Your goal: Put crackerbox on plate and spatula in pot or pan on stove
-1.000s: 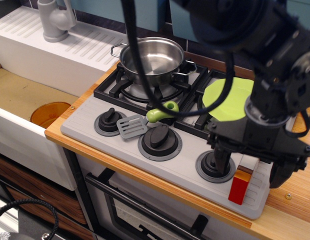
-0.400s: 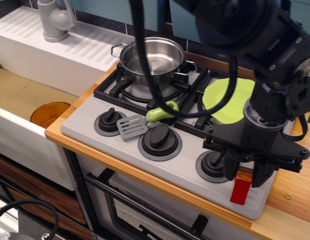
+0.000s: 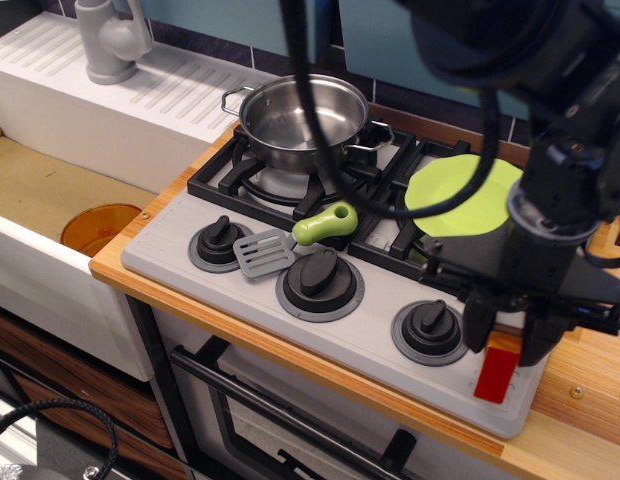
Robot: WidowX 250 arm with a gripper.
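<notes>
The crackerbox (image 3: 497, 372), red with an orange top, stands on edge at the stove's (image 3: 365, 345) front right corner. My gripper (image 3: 507, 345) comes down over it, with one finger on each side, and is shut on it. The lime-green plate (image 3: 458, 196) lies on the right burner just behind my gripper, and the arm partly covers it. The spatula (image 3: 290, 240) lies on the stove front between two knobs, with its grey blade to the left and its green handle toward the grate. The steel pot (image 3: 302, 118) stands empty on the back left burner.
Three black knobs (image 3: 320, 275) line the stove front. A sink basin at left holds an orange disc (image 3: 100, 228), with a grey faucet (image 3: 110, 40) behind it. A wooden counter edge (image 3: 580, 400) runs to the right of the stove. The arm's black cables hang over the pot.
My gripper closed around the crackerbox. It and the box shifted slightly to the right. The spatula, pot and plate stayed put.
</notes>
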